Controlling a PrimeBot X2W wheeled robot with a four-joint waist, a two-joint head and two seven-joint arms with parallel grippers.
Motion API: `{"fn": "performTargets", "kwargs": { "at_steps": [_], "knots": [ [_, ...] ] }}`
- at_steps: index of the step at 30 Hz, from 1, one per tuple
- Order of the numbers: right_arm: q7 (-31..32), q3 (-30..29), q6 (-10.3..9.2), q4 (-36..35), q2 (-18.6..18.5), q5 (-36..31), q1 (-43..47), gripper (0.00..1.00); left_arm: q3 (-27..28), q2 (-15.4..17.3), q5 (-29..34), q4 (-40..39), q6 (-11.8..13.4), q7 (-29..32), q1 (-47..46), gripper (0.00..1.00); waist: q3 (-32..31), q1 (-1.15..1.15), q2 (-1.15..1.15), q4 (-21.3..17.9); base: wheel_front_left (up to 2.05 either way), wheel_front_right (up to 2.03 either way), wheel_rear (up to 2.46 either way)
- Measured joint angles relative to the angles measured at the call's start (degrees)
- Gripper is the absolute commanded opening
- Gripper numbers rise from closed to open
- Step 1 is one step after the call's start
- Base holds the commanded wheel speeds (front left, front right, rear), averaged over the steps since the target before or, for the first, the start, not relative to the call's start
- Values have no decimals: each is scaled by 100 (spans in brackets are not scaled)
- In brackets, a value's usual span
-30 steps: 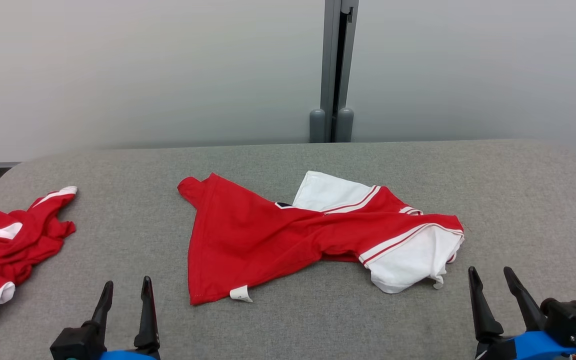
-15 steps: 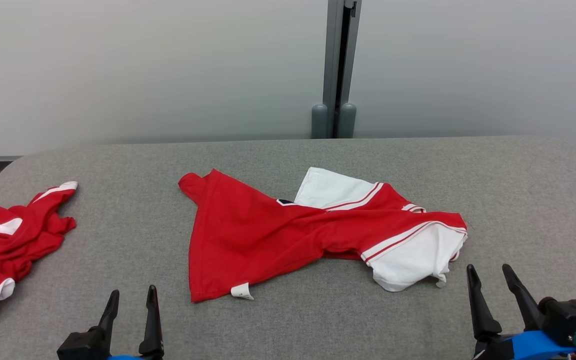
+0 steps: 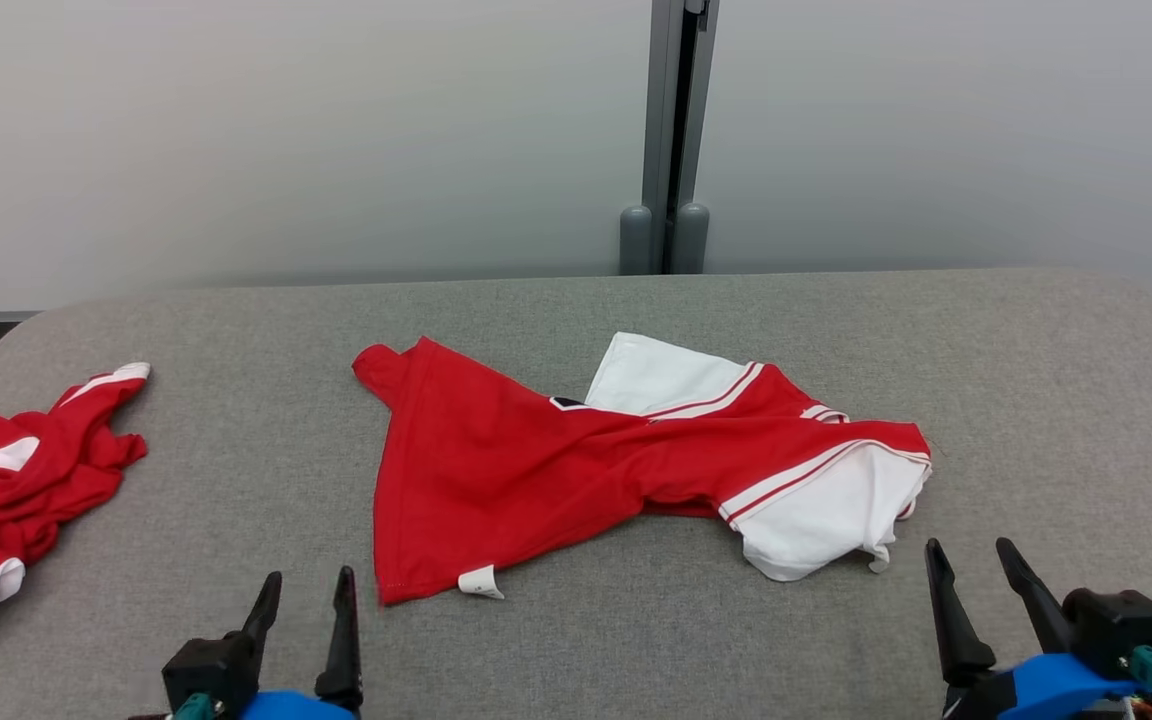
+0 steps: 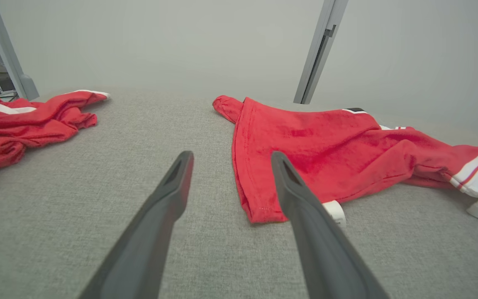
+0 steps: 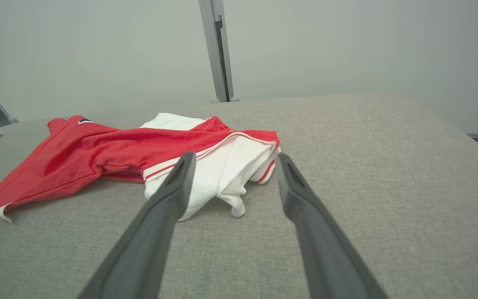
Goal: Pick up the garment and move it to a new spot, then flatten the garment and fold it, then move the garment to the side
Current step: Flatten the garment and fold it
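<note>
Lying crumpled at far left is a spare red shirt (image 3: 16,480); the left gripper (image 3: 309,573), fingers spread and empty, sits just beside the tagged hem corner of the garment (image 3: 536,470) — soft red knit, twisted across the grey felt table (image 3: 1036,350), white-panelled at right — near the right gripper (image 3: 966,543), likewise parted and empty.

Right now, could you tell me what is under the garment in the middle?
The garment lies straight on the grey table. A white tag pokes out at its near corner. Anything else beneath its folds is covered.
</note>
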Motion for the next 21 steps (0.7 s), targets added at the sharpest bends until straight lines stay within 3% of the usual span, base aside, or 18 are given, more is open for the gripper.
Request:
{"fn": "performTargets", "kwargs": {
  "at_steps": [9, 15, 18, 21],
  "knots": [
    [533, 204, 0, 637, 0, -302, -503, 100, -390, -177, -113, 809, -33, 859, -569, 100, 210, 0, 0, -79, 0, 0, 0],
    [668, 287, 0, 1365, 2, -706, -1050, 100, -469, -263, -196, 1429, 148, 1149, -1134, 100, 468, 1, 2, -138, 0, 0, 0],
    [587, 328, 0, 1713, -1, -713, -1234, 100, -389, -279, -242, 1764, 419, 1193, -1405, 100, 571, 1, 2, -128, 0, 0, 0],
    [480, 352, 0, 1969, 2, -725, -1382, 100, -382, -286, -325, 2048, 516, 1308, -1556, 100, 655, 1, 2, -127, 0, 0, 0]
  ]
}}
